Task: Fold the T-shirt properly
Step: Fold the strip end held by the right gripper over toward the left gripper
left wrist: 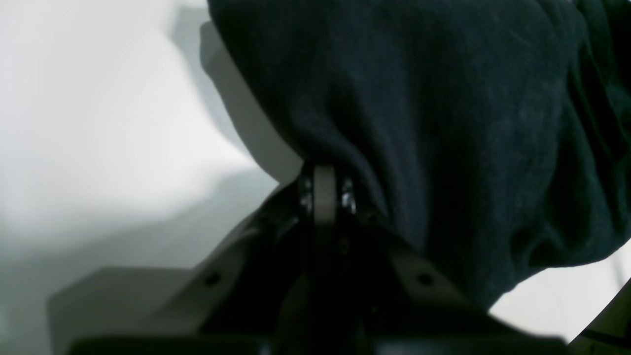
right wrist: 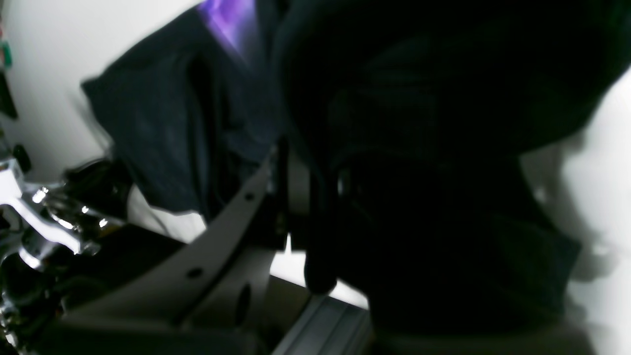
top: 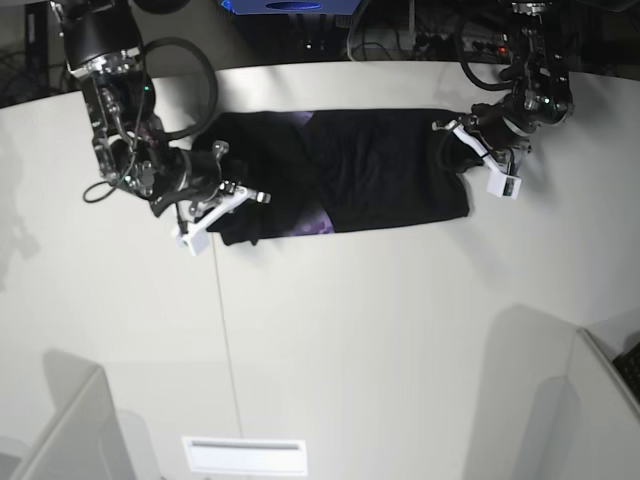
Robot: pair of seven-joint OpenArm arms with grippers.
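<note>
Black T-shirt (top: 350, 175) stretched in a band along the desk's (top: 350, 340) far edge, pinched at opposite ends: left pincer (top: 470, 150) and right pincer (top: 212, 200) both clamped on cloth (likely tensioning for a fold).

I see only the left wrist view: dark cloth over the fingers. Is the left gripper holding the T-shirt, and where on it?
Observer: Yes. In the base view the left gripper is shut on the T-shirt at its end on that view's right.
Operator: What is the other arm doing?
Observer: The right gripper is at the opposite end of the shirt, with cloth bunched around its fingers.
Operator: Is the shirt lying flat?
Observer: It lies stretched between the two grippers on the white table, already narrowed to a band.
Operator: Any print visible?
Observer: A little purple shows near the lower edge.
</note>
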